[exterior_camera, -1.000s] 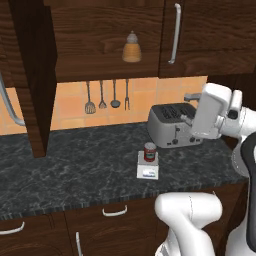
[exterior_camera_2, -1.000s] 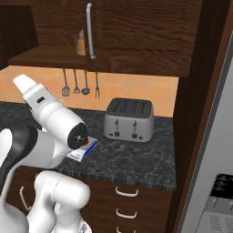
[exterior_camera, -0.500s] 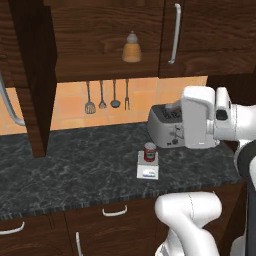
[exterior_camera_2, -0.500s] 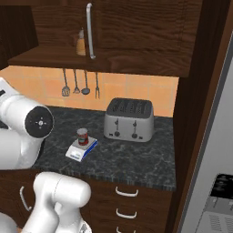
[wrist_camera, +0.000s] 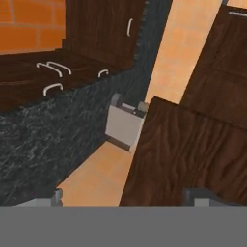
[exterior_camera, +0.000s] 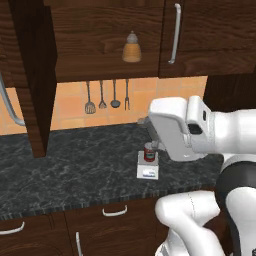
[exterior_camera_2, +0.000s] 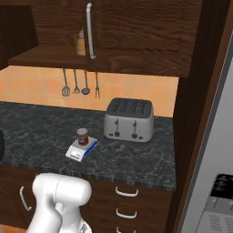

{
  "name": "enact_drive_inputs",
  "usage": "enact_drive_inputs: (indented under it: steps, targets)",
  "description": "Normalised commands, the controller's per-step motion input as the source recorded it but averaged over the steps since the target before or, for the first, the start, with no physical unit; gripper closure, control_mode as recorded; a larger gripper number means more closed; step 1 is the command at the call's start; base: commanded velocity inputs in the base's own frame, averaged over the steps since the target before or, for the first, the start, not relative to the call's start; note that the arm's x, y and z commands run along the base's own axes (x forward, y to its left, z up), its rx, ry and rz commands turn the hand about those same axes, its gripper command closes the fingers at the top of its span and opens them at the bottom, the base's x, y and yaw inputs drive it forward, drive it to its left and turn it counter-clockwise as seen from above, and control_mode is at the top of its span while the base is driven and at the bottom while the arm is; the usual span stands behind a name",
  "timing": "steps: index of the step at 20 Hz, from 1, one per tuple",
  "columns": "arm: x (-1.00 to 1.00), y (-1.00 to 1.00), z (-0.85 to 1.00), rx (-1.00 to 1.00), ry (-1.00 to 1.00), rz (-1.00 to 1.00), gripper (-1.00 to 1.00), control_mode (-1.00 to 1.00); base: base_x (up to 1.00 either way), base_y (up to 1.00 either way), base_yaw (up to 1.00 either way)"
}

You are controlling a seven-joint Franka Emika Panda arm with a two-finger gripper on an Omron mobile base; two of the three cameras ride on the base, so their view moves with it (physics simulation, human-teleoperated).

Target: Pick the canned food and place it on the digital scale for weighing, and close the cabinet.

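In the left base view, the small red-labelled tin of canned food (exterior_camera: 149,152) was seen standing on the flat white digital scale (exterior_camera: 148,172) on the dark marbled bench (exterior_camera: 75,165). The dark brown wood-grain cabinet (exterior_camera: 30,75) door at the left stood open.

In the right base view, the tin (exterior_camera_2: 82,136) was seen on the scale (exterior_camera_2: 81,149), left of the silver toaster (exterior_camera_2: 129,119).

In the hand view, the end effector (wrist_camera: 124,198) was shown spread wide, with nothing between its tips.

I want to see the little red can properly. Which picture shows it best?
The right base view: the canned food stands unblocked on the digital scale. In the left base view the robot's arm crowds and partly covers the can.
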Motion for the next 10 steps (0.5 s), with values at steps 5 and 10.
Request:
enact_drive_inputs:
  steps: [5,10]
  targets:
    - [-0.35,1.00,-0.91,0.26,-0.23,-0.16,-1.00,-1.00,0.00,0.00,0.00]
    - [-0.17,1.00,-0.67,0.33,-0.36,-0.14,-1.00,-1.00,0.00,0.00,0.00]
